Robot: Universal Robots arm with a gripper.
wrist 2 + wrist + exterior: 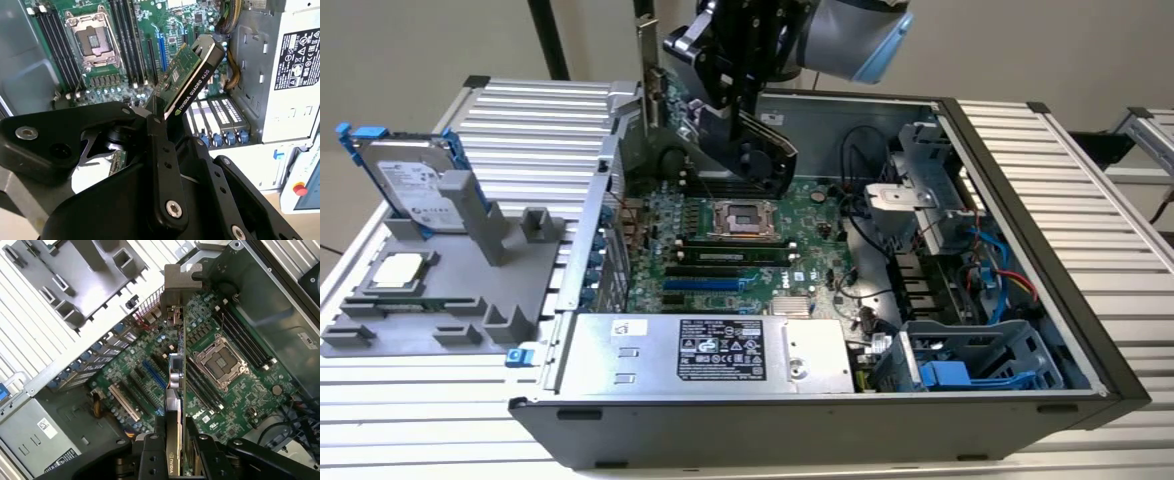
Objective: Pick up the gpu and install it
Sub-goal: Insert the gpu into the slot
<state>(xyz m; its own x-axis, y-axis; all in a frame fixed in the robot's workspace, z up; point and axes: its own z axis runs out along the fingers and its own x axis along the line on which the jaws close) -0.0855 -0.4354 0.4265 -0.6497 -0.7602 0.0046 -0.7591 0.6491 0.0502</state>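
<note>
My gripper (731, 112) is shut on the gpu (754, 150), a thin green card with a black cooler and a silver end bracket. The card hangs tilted over the far part of the motherboard (720, 265) inside the open computer case (1014, 250), clear of the board. In the second wrist view the gpu (192, 75) sticks out from between the black fingers (161, 150), over the expansion slots (161, 47). The first wrist view has the gpu (175, 380) edge-on, its bracket (175, 285) toward the case's rear wall and the gripper (175, 452) clamped around it.
A CPU socket (744, 218) and memory sticks (734, 248) lie under the card. The power supply (720, 350) fills the case's near side, cables and drive cages (947, 300) the exterior view's right. A silver hard drive (414, 185) stands on a grey fixture (440, 300) at the left.
</note>
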